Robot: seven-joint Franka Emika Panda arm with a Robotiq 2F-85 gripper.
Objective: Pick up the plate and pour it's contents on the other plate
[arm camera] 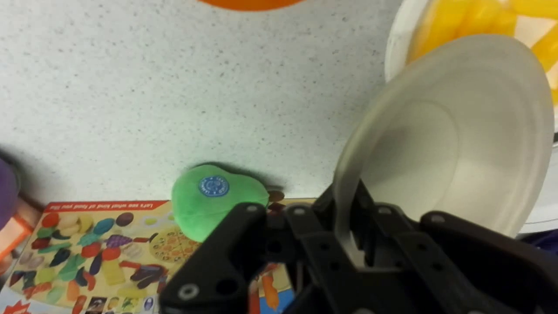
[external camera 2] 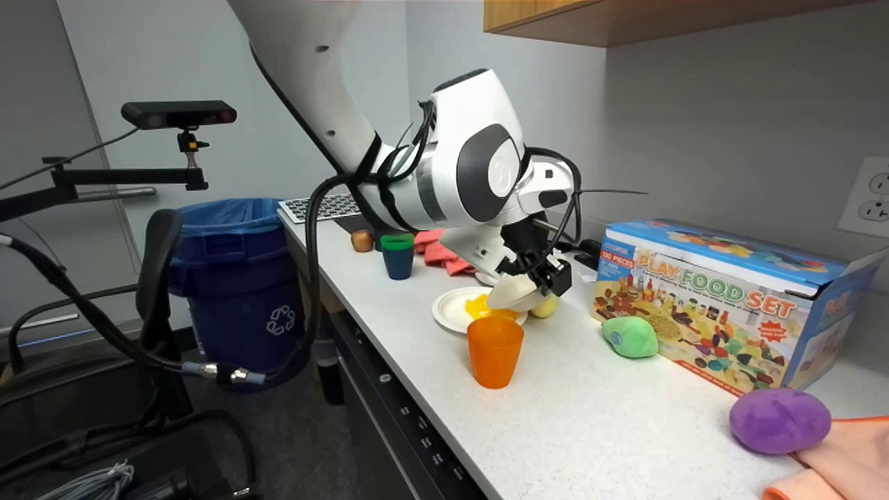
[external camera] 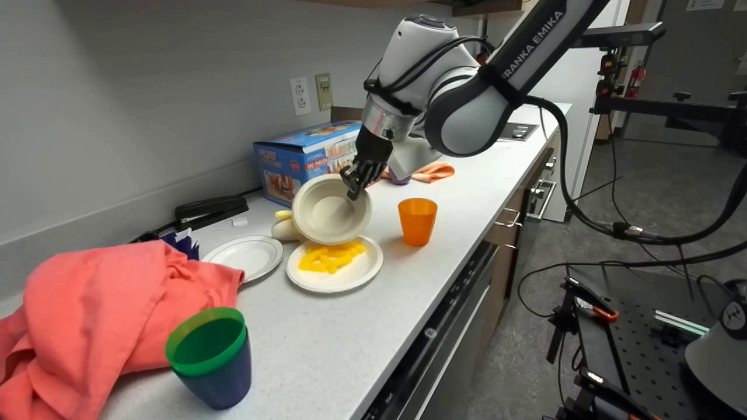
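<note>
My gripper [arm camera: 344, 205] is shut on the rim of the plate [external camera: 331, 213], a cream, bowl-like dish. It is tipped steeply on its side, and no pieces show on its inner face. Below its lower edge, the contents [external camera: 330, 259], a heap of yellow pieces, lie on the other plate [external camera: 359, 279], which is white, flat and round. Both exterior views show the tipped plate [external camera 2: 510, 295] over part of the white one [external camera 2: 448, 309]; whether they touch I cannot tell. In the wrist view the plate's rim runs between the fingers and hides some of the yellow pieces [arm camera: 471, 22].
An orange cup [external camera: 417, 221] stands beside the white plate. A smaller white dish [external camera: 251, 256] and a pale yellow toy [external camera: 285, 229] are close by. A play food box [external camera 2: 701, 298] with a green toy [external camera 2: 630, 337] stands near the wall. Nested cups [external camera: 210, 356] and a coral cloth [external camera: 117, 309] lie further along.
</note>
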